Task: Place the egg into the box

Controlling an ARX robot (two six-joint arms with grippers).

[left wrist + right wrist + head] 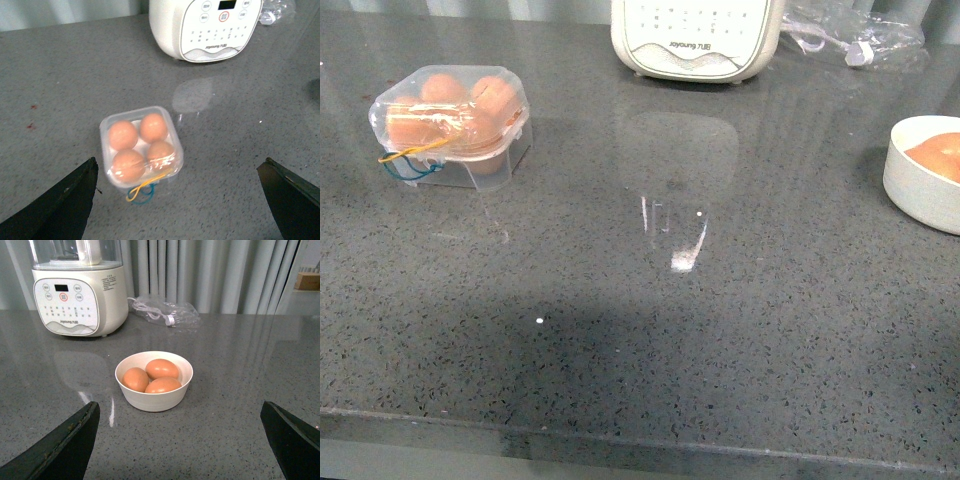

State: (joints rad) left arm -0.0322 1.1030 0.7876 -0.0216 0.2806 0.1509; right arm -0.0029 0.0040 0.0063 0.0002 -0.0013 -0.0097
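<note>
The box [452, 122] is sitting on the grey speckled table [650, 330] at the far left in the front view, and its four cells are holding four brown eggs, with the clear lid over them as far as one can tell. The yellow and blue elastic bands [142, 191] are lying at its near edge. The left end effector [180, 200] is hovering above the box with its fingers [60, 205] spread wide and holding nothing. The right end effector [182, 445] is also standing wide open and empty, facing a white bowl [154, 396] that is carrying three more brown eggs; the nearest egg [163, 385] is resting against the other two. A cream blender [80, 295] is standing at the back of the table.
</note>
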